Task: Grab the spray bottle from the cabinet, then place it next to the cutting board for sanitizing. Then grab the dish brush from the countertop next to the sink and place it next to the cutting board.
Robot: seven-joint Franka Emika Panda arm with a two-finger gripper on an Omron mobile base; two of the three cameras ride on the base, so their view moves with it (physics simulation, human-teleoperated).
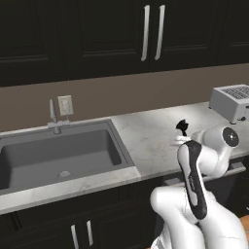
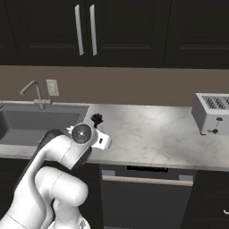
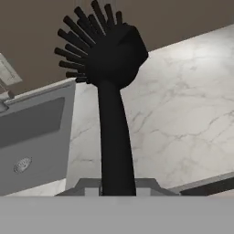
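My gripper (image 3: 118,187) is shut on the handle of the black dish brush (image 3: 109,59). The brush stands up out of the hand with its bristled head on top. It is over the white marble countertop (image 1: 146,141), just right of the dark grey sink (image 1: 58,155). In the base views the brush head (image 1: 182,127) (image 2: 96,119) pokes up above the hand (image 2: 95,129). The near-black upper cabinet (image 1: 121,34) has its doors closed. The spray bottle and the cutting board are out of view.
A silver toaster (image 2: 212,112) stands at the right end of the countertop (image 2: 156,134). A small faucet (image 1: 53,116) and a wall outlet (image 1: 65,104) sit behind the sink (image 2: 36,123). Dark lower cabinets run below the counter edge.
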